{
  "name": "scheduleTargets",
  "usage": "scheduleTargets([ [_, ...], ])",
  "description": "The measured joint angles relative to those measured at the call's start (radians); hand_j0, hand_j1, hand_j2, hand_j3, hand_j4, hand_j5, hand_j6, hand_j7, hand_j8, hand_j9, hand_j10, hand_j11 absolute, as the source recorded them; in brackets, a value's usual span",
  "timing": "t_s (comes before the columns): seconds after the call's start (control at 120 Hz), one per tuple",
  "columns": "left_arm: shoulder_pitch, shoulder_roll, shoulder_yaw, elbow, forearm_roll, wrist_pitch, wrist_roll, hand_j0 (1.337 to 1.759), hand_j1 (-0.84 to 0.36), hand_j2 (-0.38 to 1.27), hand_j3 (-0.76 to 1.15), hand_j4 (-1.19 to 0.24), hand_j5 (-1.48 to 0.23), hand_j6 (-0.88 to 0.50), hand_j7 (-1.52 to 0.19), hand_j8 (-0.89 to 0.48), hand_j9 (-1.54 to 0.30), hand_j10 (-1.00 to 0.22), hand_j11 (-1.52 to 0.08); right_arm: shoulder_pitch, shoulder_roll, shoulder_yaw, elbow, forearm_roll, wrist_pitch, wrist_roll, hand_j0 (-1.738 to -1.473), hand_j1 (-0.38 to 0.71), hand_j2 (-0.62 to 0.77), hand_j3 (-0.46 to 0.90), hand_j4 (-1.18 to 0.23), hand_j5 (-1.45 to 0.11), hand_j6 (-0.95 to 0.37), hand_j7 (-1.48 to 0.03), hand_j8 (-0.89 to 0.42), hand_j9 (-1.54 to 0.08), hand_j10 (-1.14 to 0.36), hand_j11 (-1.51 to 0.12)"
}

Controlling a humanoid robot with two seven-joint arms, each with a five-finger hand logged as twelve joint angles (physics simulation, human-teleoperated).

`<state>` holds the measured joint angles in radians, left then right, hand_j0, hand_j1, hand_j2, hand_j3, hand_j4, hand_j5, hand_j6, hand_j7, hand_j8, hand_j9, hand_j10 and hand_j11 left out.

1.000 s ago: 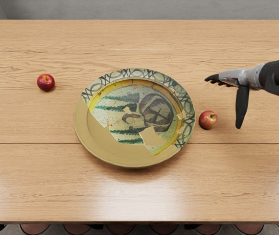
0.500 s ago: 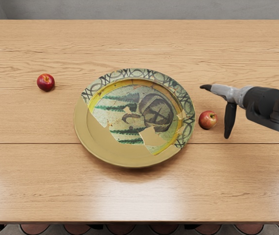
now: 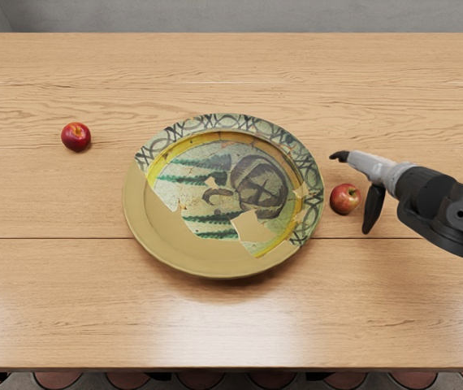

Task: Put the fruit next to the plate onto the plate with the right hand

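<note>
The right robot hand [image 3: 375, 173] is hovering open and holding nothing, its fingers [image 3: 353, 158] reaching past the far side of the small red apple [image 3: 344, 198] and its thumb hanging at the apple's right. The apple is sitting on the wooden table [image 3: 231, 325], toward its right edge, just beside the rim of the patterned yellow ceramic plate [image 3: 215, 122].

A good grasp probably means lowering until fingers and thumb are bracketing the apple's widest part, then closing gently so it is not rolling away.

Being nearly round, the apple is showing no clear long axis. Its stem direction is too small to tell.
</note>
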<state>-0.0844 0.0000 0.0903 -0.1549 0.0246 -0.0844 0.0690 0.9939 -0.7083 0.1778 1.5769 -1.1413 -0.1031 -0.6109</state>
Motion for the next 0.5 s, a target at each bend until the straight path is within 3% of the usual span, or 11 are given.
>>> scheduleTargets([
  [0.5,0.0,0.0,0.0,0.0,0.0,0.0,0.0,1.658,0.34,0.0,0.0,-0.01,-0.01,-0.01,-0.01,-0.01,-0.01,-0.01,-0.01,-0.049,0.021,0.016,-0.015,-0.021,-0.094,0.0,-1.658,-0.19,-0.02,0.0,-0.14,-0.18,-0.14,-0.18,-0.14,-0.18,-0.14,-0.18],
])
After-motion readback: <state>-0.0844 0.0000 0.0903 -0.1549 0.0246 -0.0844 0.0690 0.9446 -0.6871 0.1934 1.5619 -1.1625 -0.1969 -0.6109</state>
